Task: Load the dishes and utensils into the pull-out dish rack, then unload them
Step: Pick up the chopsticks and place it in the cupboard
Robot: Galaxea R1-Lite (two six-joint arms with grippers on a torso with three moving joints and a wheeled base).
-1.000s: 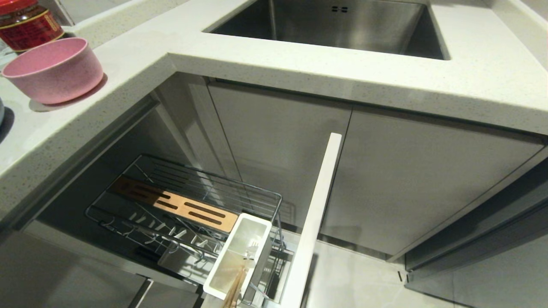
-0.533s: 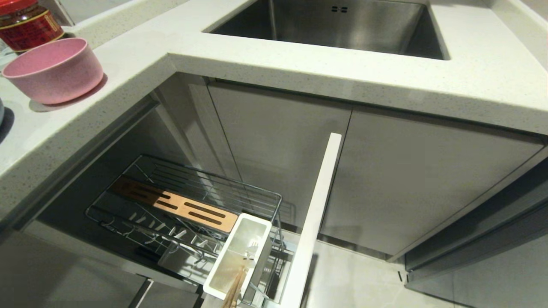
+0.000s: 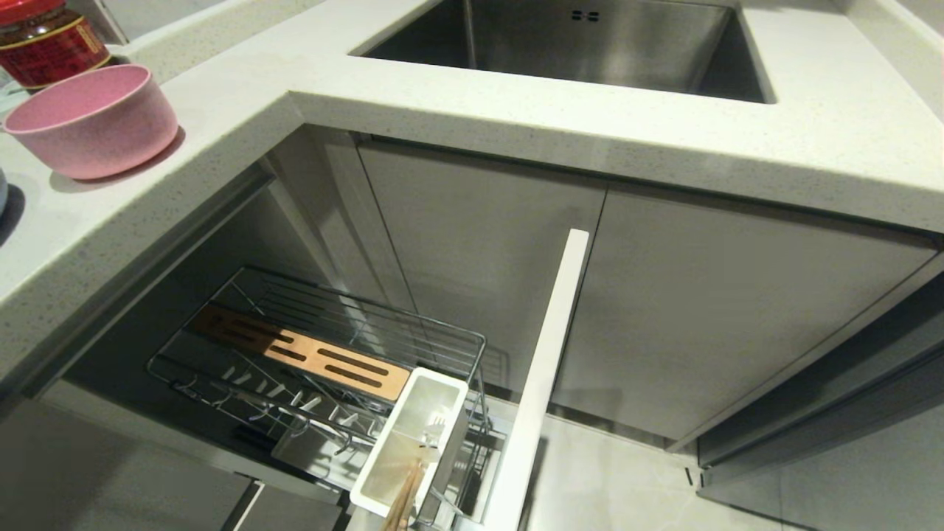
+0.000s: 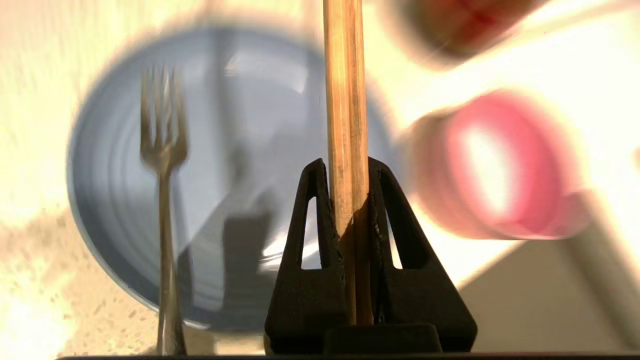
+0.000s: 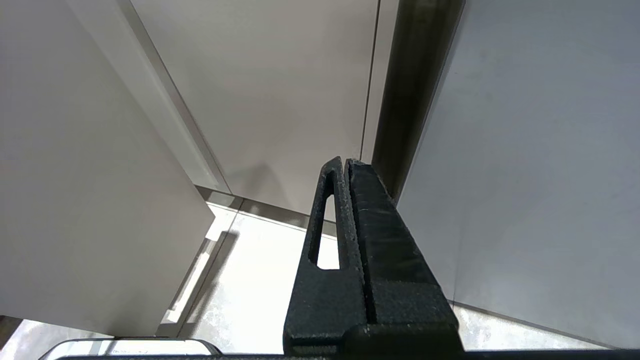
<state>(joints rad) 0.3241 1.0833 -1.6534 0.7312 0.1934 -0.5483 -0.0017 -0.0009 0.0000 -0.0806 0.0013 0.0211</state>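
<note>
Pale worktop [image 3: 243, 88], upper left, bears the pink bowl [image 3: 92, 118]. Left claw [image 4: 346, 167] clamps chopsticks [image 4: 344, 90] over blue plate [image 4: 115, 210] and fork [image 4: 162, 150]. Lower left, rack [image 3: 457, 343] shows no dishes; most seemingly remains. Right claw [image 5: 345, 162] together, idle.

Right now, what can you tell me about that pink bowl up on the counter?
The pink bowl is small, round and matte, with faint speckles, and looks like plastic or a similar light material. Its walls slope outward from a narrower base to a wide, plain rim. It stands upright and looks empty, resting on the pale speckled countertop at the head view's far left, above the open pull-out. A red-labelled jar stands just behind it; whether they touch cannot be told.
</note>
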